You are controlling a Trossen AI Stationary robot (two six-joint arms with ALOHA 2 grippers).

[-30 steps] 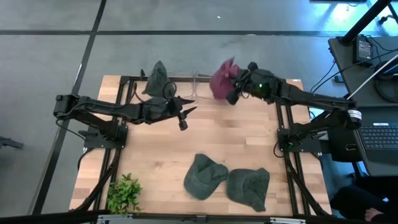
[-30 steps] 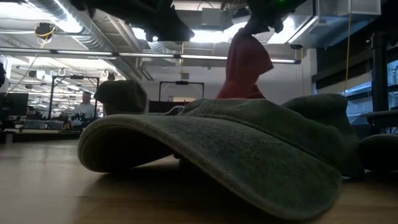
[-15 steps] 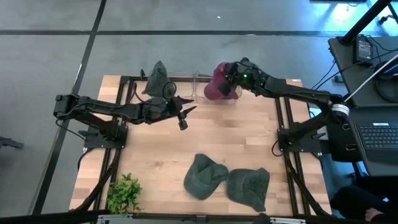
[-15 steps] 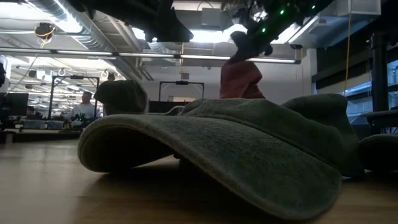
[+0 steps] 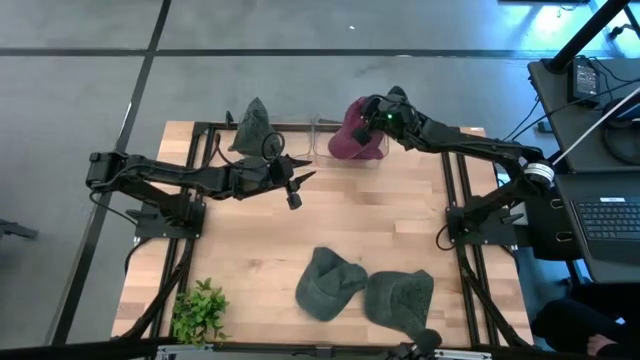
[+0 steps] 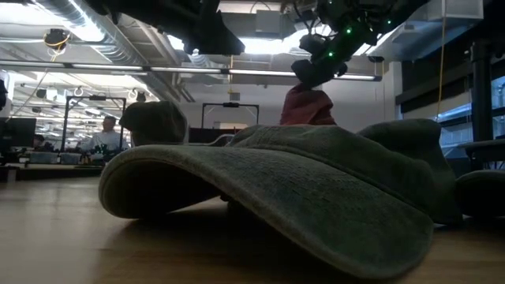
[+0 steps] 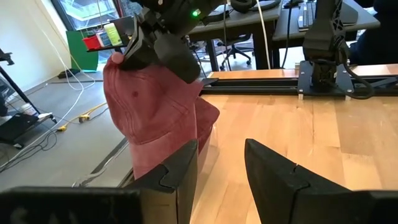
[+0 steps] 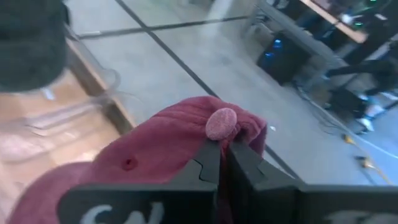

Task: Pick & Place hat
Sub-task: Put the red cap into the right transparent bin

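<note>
the right gripper (image 8: 222, 163) is closed on the crown of the red hat (image 5: 352, 139) at the far table edge, so the placing step seems almost done and next the fingers must open; the left gripper (image 5: 296, 186) waits open and empty at mid-table.

red hat (image 8: 155, 149): soft matt cloth | green hats (image 5: 328, 283): coarse matt cloth, washed look | table (image 5: 380, 220): pale wood planks, smooth | gripper fingers (image 7: 273, 177): matt dark plastic

You get even, bright light from above; low down, ceiling lights (image 6: 260, 43) glare, leaving the near green hat (image 6: 300, 189) dim and soft-focused.
</note>
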